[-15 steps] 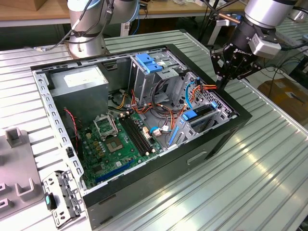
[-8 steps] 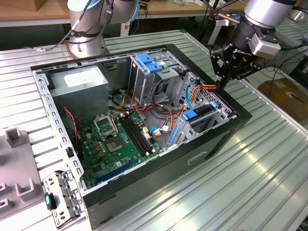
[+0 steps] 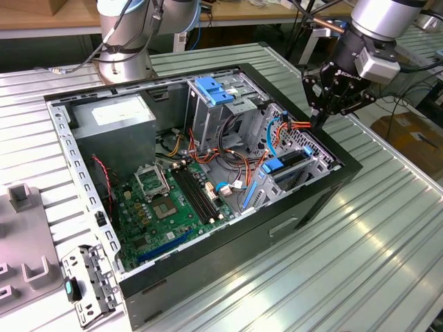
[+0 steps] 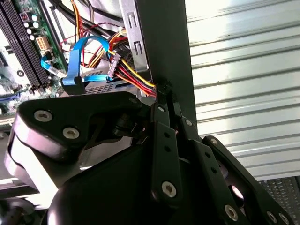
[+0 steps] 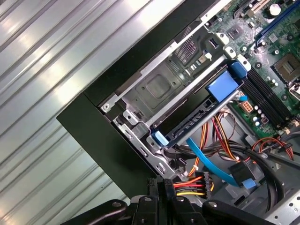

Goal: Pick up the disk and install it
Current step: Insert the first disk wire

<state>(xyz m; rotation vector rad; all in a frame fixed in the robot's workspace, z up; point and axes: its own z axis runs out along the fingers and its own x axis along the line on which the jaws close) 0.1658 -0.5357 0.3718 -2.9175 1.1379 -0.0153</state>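
Note:
The disk (image 3: 286, 166) sits on edge in the drive bay at the corner of the open computer case (image 3: 297, 207), on the exterior view's right. Its blue plastic bracket (image 5: 220, 88) and dark edge (image 5: 197, 119) show in the first wrist view, slotted into the metal bay. My gripper (image 3: 320, 124) hangs just above the case's wall beside that bay, fingers closed on a bundle of cables. In the first wrist view the fingertips (image 5: 161, 185) stand over the black wall, holding the bundle of red, yellow and orange cables (image 5: 194, 185).
Inside the case lie a green motherboard (image 3: 166, 200), a grey power-supply box (image 3: 114, 117) and a tall metal cage with a blue top (image 3: 214, 93). A blue flat cable (image 5: 211, 161) runs near the bay. Grey fixtures (image 3: 28, 235) and a metal bracket (image 3: 86, 280) lie on the exterior view's left.

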